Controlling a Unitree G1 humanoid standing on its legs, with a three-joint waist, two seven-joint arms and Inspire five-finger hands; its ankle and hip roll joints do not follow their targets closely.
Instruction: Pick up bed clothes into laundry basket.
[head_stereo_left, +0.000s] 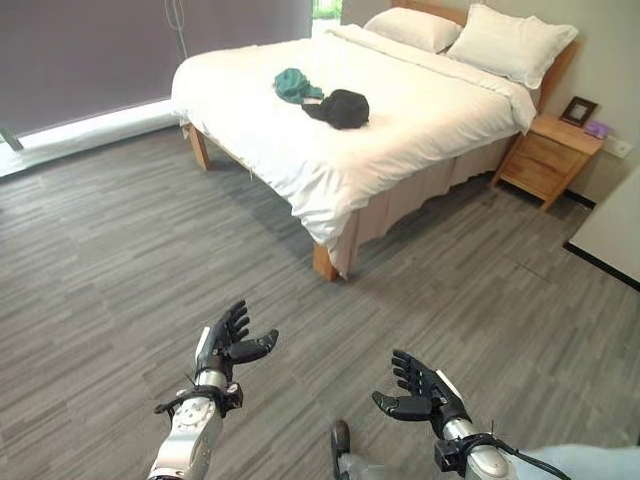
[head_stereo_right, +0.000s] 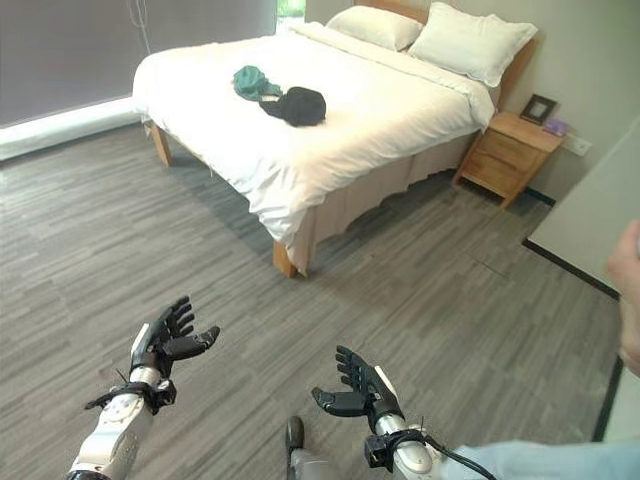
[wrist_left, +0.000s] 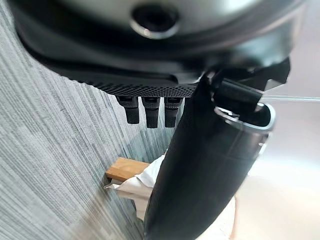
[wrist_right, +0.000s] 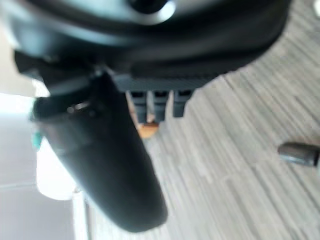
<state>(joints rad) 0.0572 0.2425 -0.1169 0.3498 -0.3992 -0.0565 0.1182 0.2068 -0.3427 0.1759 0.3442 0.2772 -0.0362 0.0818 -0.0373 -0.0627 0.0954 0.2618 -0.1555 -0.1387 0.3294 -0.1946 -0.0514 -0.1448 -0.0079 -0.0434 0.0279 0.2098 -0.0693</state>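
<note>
- Left hand (head_stereo_left: 225, 345), left eye view: raised at 7 o'clock over the floor (head_stereo_left: 120, 270), fingers relaxed and spread, holding nothing. Right hand (head_stereo_left: 425, 390) at 5 o'clock, likewise loose and empty.
- Same view: bed (head_stereo_left: 400, 120) at 12 to 1 o'clock, well apart from both hands; teal cloth (head_stereo_left: 293, 84) and black cap (head_stereo_left: 340, 108) lying touching on the sheet. Pillows (head_stereo_left: 510, 40) at the head, nightstand (head_stereo_left: 550, 155) at 2 o'clock with a small frame (head_stereo_left: 579, 109) on top.
- Right eye view: same layout; a person's hand (head_stereo_right: 628, 290) at the 3 o'clock edge.
- Left wrist view: fingers straight, nothing between them and the thumb; bed corner beyond.
- Right wrist view: fingers straight, empty, floor past them.
- Handling, as a judgement: teal cloth light, soft, limp, likely to drape and trail; black cap holds its shape. Best taken one at a time, the cloth pinched at a bunched fold near the middle.
- Containers: no basket to be made out, so drop spot unknown.
</note>
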